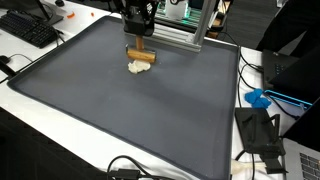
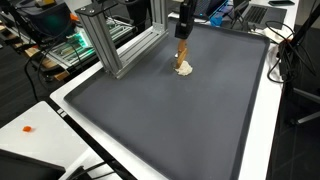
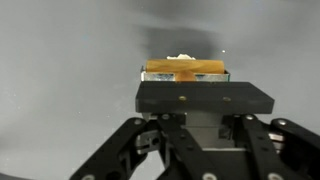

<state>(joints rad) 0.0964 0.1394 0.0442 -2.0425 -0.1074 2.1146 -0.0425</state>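
My gripper (image 1: 140, 42) hangs over the far part of a large dark grey mat (image 1: 120, 110) and is shut on a brown wooden tool (image 1: 141, 56). The tool's lower end rests on or just above a small white lump (image 1: 138, 68) on the mat. Both exterior views show this: gripper (image 2: 183, 28), tool (image 2: 183, 50), white lump (image 2: 184, 68), mat (image 2: 170, 120). In the wrist view the tool (image 3: 185, 70) shows just past a black plate, with a bit of the white lump (image 3: 183, 57) beyond it. The fingertips (image 3: 187, 82) are hidden there.
An aluminium frame (image 1: 178, 36) stands right behind the gripper, and it also shows at the mat's edge (image 2: 115, 45). A keyboard (image 1: 30, 30) lies beyond one side of the mat. A blue object (image 1: 258, 98) and black cables (image 1: 262, 135) lie beside another side.
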